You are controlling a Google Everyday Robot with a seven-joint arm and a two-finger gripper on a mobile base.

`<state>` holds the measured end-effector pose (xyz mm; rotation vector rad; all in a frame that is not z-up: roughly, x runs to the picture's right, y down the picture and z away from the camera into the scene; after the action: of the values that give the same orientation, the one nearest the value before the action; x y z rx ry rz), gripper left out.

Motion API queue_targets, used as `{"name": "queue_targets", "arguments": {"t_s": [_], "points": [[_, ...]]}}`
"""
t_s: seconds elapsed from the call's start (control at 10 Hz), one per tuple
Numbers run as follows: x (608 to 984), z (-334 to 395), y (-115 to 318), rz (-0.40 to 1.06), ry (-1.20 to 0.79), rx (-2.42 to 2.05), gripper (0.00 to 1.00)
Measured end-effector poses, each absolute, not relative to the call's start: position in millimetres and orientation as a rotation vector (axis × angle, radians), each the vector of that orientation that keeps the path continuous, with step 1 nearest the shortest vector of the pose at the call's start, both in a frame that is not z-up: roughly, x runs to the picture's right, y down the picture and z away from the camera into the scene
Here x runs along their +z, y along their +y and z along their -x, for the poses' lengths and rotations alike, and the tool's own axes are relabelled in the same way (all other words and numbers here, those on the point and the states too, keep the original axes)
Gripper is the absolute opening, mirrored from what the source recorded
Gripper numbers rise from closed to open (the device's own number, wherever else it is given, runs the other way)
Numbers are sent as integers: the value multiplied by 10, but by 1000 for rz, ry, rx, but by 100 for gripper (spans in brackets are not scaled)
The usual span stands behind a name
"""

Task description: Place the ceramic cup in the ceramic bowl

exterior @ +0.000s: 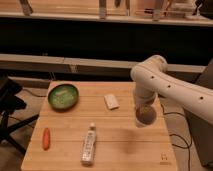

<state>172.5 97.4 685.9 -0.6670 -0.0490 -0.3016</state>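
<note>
The gripper, at the right side of the wooden tabletop, is closed fully on the small white round ceramic cup. The cup appears raised off the surface and shows a brown inside. The round green ceramic bowl stands well apart, at the far left.

A light wooden table fills the lower middle. Behind it a long pale bench runs across, with a dark wall above. A black stand sits at the left edge, on a grey floor.
</note>
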Motion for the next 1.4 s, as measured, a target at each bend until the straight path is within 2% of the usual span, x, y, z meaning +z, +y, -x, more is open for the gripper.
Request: {"name": "queue_targets", "arguments": {"t_s": [1.4], "points": [[6892, -780, 224, 592, -114, -469, 0]]}}
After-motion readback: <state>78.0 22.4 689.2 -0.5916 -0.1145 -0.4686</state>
